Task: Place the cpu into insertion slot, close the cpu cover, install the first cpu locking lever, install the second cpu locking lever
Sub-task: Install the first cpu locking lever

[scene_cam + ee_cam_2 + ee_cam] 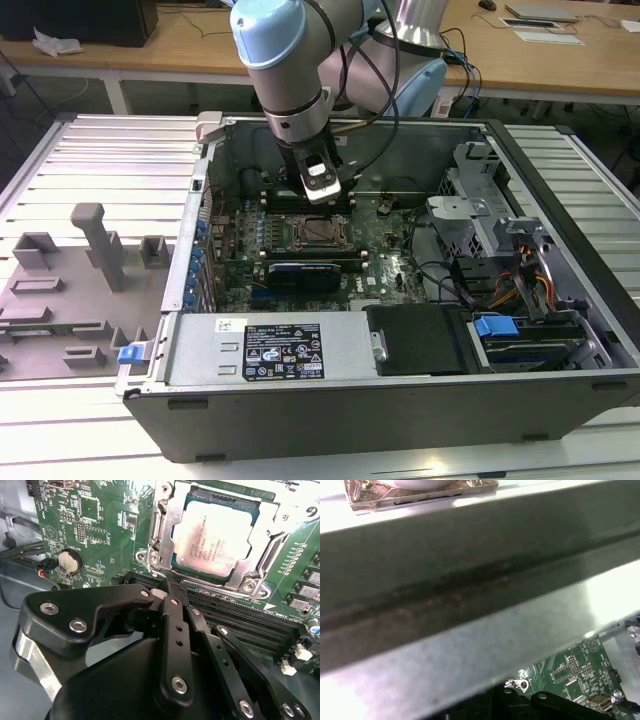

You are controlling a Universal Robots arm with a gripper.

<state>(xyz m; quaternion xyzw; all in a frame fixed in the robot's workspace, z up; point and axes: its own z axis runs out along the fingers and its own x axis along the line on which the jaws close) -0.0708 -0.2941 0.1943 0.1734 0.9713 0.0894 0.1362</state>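
Black jaws (172, 587) pinched shut and empty, arm tilted down just beside the covered cpu (216, 536).

My arm (290, 60) is pale blue at its joint caps, with brushed silver tube sections between them. A black cable (385, 95) loops beside the wrist. Just below the silver wrist I see a white camera block (320, 180). In the second wrist view my end effector (172, 597) is matte black, built of hinged links pinned with shiny silver screws.
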